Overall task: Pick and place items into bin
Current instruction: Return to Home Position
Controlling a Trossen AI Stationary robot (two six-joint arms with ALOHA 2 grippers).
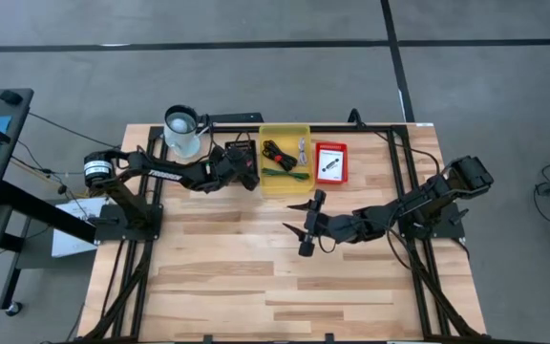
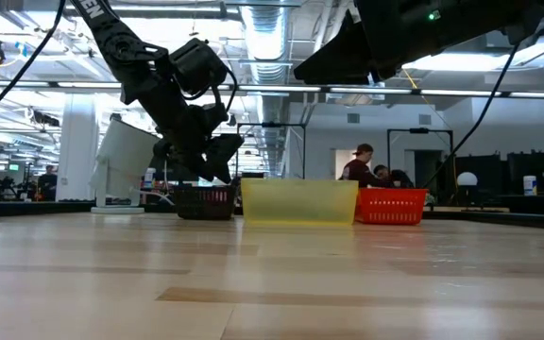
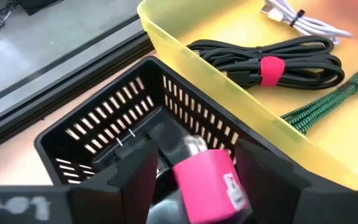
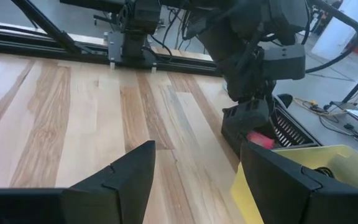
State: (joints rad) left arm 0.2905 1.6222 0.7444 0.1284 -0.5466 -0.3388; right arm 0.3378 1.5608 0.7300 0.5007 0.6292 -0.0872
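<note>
At the black bin [image 3: 98,118], a pink adapter [image 3: 207,186] is between the left gripper's fingers.

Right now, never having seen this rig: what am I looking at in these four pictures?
Two robot arms at a wooden table, each ending in a two-finger gripper. One picture looks straight down, one sits at table level, one rides on each wrist. Along one edge stand a black bin, a yellow bin with cables, a red bin and a white jug. The left gripper hangs over the black bin, with a pink adapter between its fingers. The right gripper is open above bare wood, holding nothing.
</note>
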